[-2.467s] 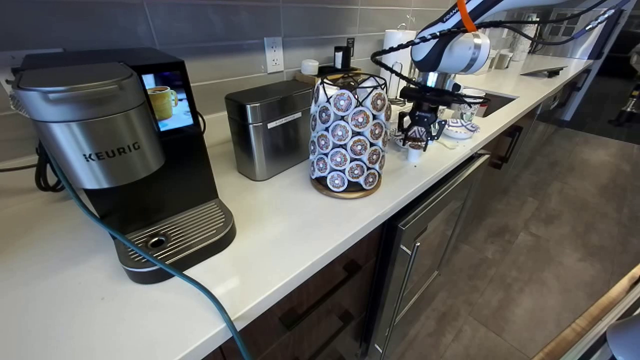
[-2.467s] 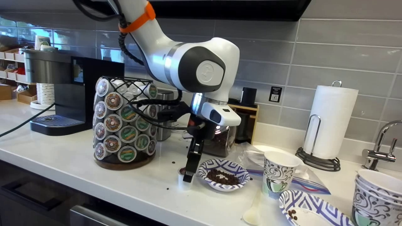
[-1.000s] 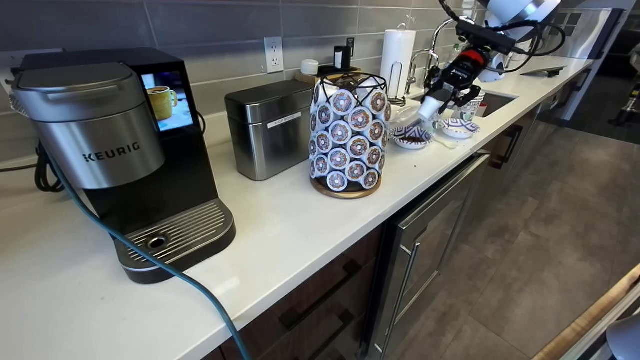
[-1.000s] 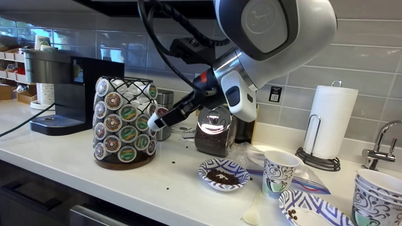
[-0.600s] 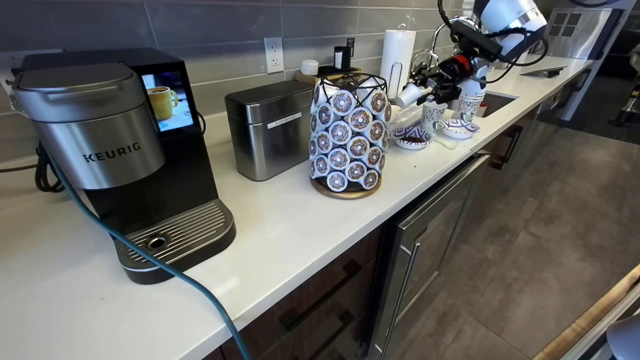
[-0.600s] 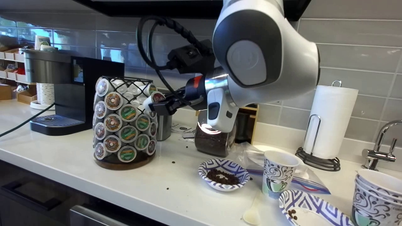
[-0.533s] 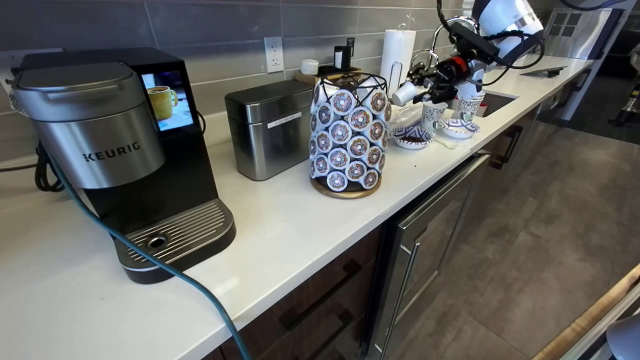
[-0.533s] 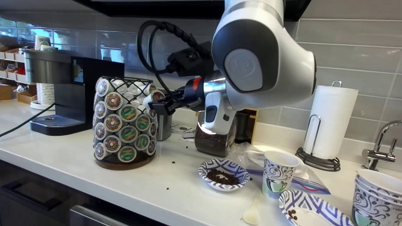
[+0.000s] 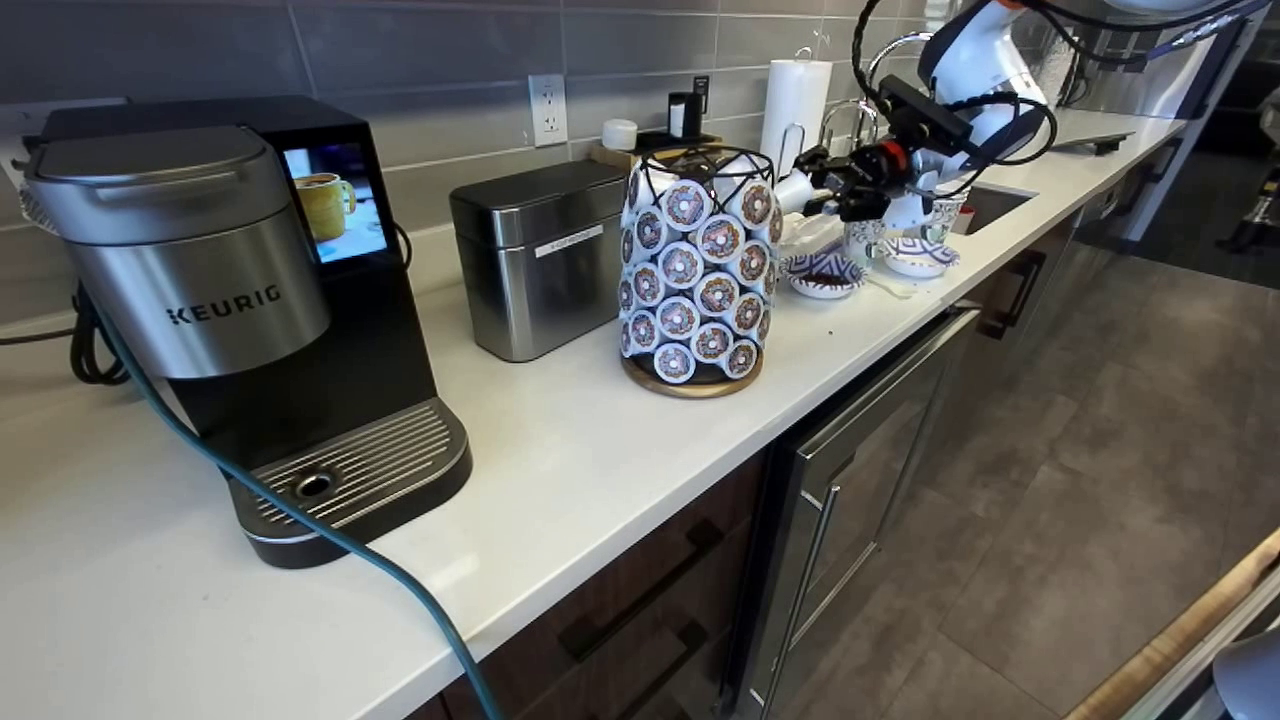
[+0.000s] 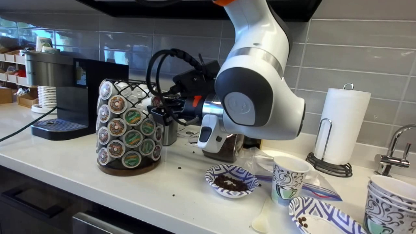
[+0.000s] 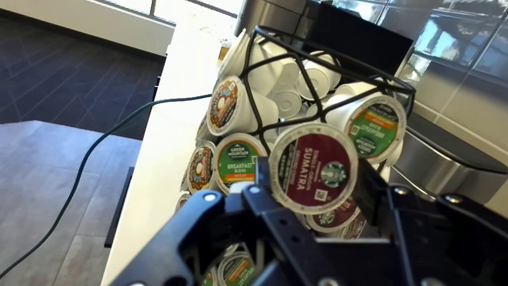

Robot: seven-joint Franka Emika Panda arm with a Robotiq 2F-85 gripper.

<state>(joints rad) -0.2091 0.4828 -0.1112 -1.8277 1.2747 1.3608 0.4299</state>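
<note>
My gripper [image 11: 311, 176] is shut on a coffee pod [image 11: 313, 169] with a maroon Sumatra lid. The lid faces the wrist camera; the pod's white cup points toward the pod rack [image 10: 128, 130]. The pod also shows in both exterior views [image 9: 796, 192] [image 10: 148, 102]. The gripper [image 10: 157, 110] is nearly level at the rack's upper side, below its black wire rim [image 11: 289, 51]. The rack is full of pods with brown, green and maroon lids. A maroon-lidded pod [image 11: 333, 216] sits just below the held one. I cannot tell whether the held pod touches the rack.
A Keurig machine [image 9: 240, 270] and a steel box [image 9: 545, 265] stand beyond the rack. A patterned bowl of dark coffee bits [image 10: 231, 180], a paper cup [image 10: 288, 178], a spoon [image 10: 261, 221], a glass jar [image 10: 224, 149] and paper towels [image 10: 344, 126] are on the counter.
Earlier the pod stood on the counter in the gripper. It was lifted, tipped to lie level, and carried to the rack. In the last half second it moved slightly lower and closer.
</note>
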